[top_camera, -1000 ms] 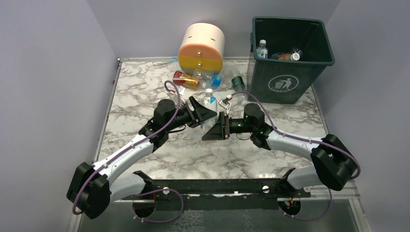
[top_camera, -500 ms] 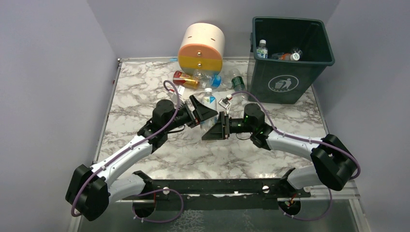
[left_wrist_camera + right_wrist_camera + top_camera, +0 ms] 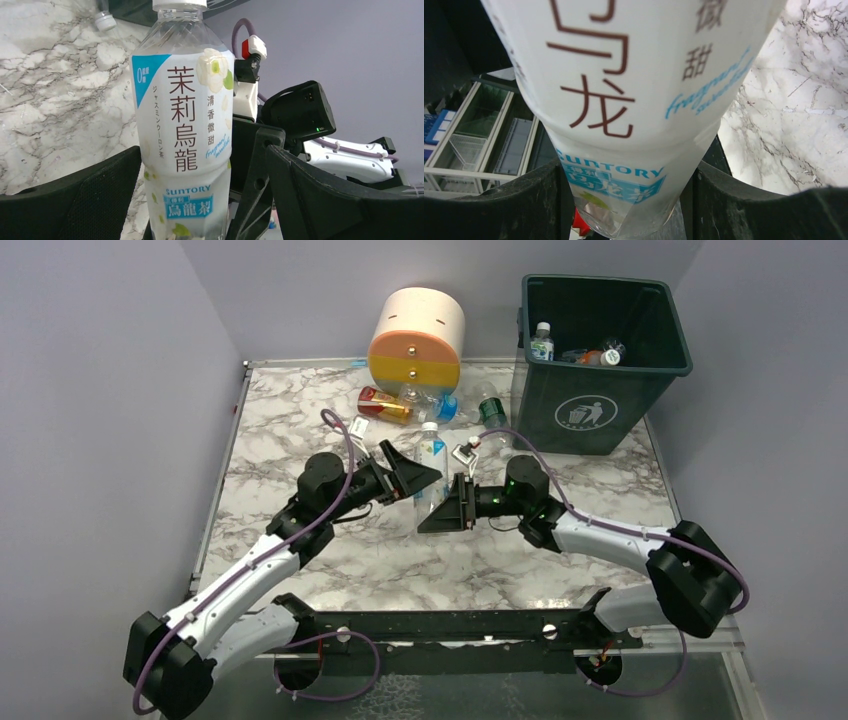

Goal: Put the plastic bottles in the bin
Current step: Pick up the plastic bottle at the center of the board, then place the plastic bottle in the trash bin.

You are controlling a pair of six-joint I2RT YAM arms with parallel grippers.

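Note:
A clear plastic bottle (image 3: 432, 453) with a white and blue label and a white cap stands upright above the middle of the table. My right gripper (image 3: 441, 506) is shut on its lower part, and its pads press both sides (image 3: 624, 200). My left gripper (image 3: 420, 473) is open. Its fingers (image 3: 75, 200) stand on either side of the same bottle (image 3: 182, 125) without pressing it. The dark green bin (image 3: 600, 390) stands at the back right with two bottles (image 3: 541, 342) inside. Several more bottles (image 3: 388, 406) lie by the round drawer unit.
A cream, orange and yellow round drawer unit (image 3: 415, 338) stands at the back centre, with the loose bottles in front of it. A green-labelled bottle (image 3: 490, 410) lies close to the bin's left wall. Purple walls close in the table on the left, back and right.
My left gripper has opened off the bottle, and its arm has drawn back a little to the left. The right gripper has kept its hold on the bottle.

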